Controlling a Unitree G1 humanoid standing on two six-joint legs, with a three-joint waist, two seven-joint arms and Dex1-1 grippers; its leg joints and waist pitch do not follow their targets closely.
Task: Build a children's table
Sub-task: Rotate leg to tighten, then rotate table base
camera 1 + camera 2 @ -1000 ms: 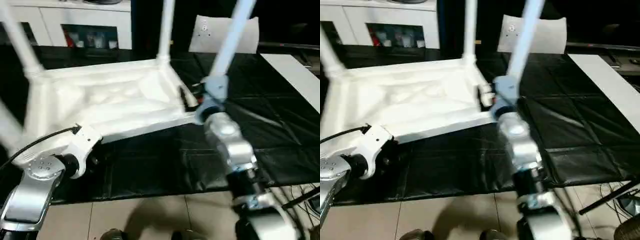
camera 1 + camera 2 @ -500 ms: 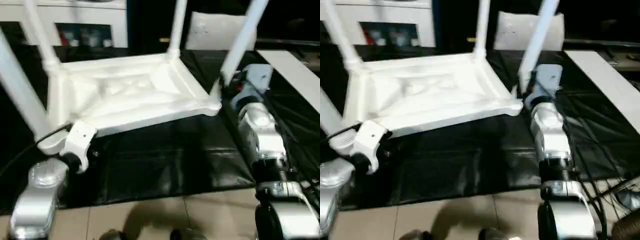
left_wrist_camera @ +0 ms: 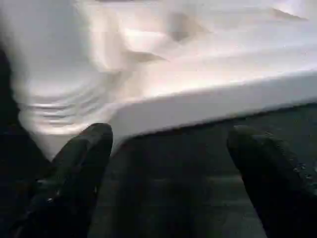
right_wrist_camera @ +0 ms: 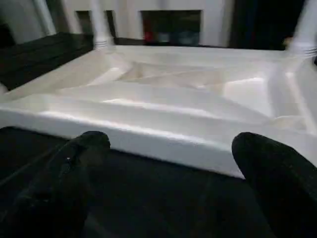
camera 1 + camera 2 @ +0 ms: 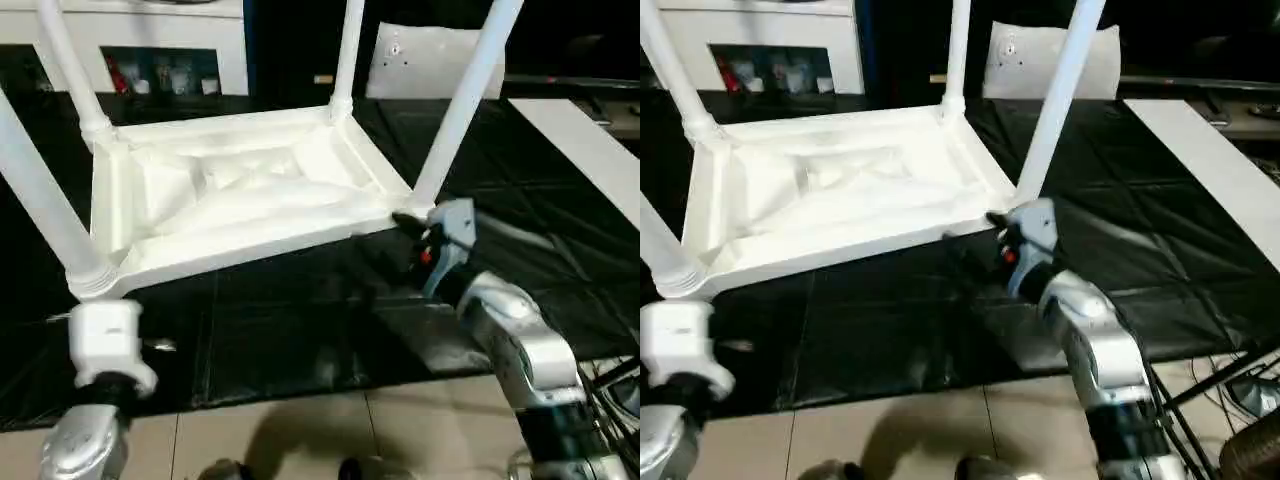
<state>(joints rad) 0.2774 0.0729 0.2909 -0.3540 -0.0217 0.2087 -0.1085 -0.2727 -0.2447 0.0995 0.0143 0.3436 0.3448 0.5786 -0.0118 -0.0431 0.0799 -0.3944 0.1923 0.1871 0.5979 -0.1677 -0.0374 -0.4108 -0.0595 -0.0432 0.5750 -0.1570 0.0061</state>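
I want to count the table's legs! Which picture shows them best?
The left eye view: all four legs stand up from the upside-down tabletop. The right eye view shows them too, the near-left one cut shorter. The right wrist view catches just leg bottoms; the left wrist view one blurry corner.

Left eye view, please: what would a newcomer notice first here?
The white tabletop lying upside down on the black sheet, ribbed underside up, with four legs rising from its corners. Both grippers hang open just short of its near edge: the left gripper by the near-left corner, the right gripper by the near-right.
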